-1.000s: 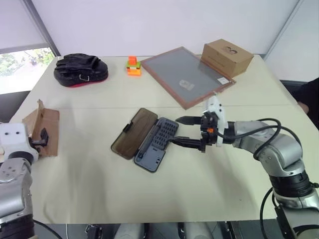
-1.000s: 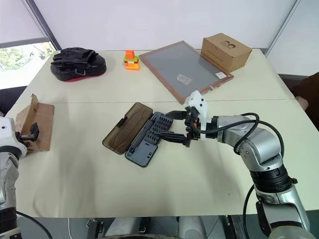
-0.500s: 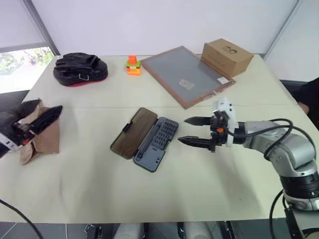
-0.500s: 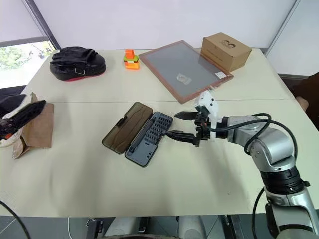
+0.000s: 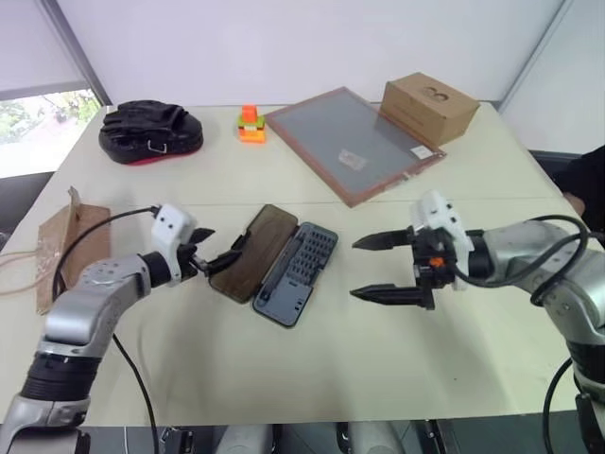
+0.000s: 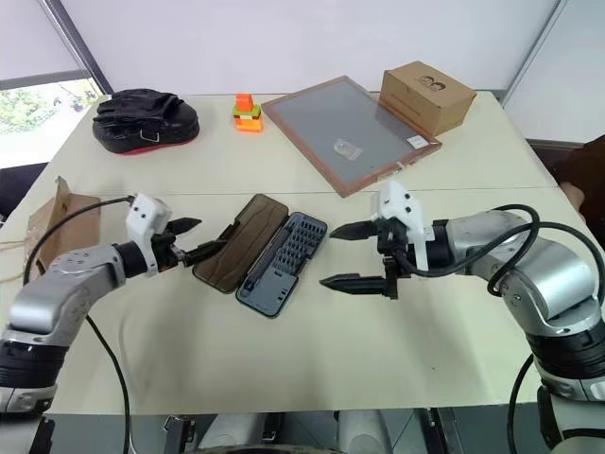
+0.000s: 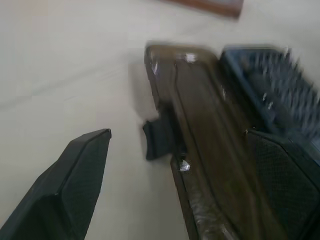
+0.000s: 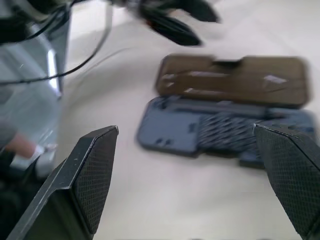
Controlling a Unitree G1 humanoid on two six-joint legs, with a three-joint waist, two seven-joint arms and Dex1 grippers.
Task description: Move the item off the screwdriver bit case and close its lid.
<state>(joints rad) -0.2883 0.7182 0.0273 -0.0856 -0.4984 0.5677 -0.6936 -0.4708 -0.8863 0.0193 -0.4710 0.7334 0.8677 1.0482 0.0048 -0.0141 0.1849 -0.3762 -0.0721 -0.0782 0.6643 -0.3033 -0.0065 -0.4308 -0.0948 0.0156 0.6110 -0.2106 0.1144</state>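
A: So, from the head, where is everything?
B: The screwdriver bit case (image 5: 295,275) lies open mid-table, its lid (image 5: 251,253) flat beside it. The paper bag (image 5: 62,242) sits near the table's left edge, well apart from the case, its strings trailing out of frame. The left gripper (image 5: 216,253) has its fingers apart just beside the lid's latch tab; the right gripper (image 5: 383,269) hangs spread wide, right of the case.

A: And the left wrist?
B: Blurred; the latch tab (image 7: 159,138) lies between the fingers, and contact is hard to judge.

A: Right wrist?
B: The case (image 8: 220,131) shows between the parted fingers, smeared, bits indistinct.
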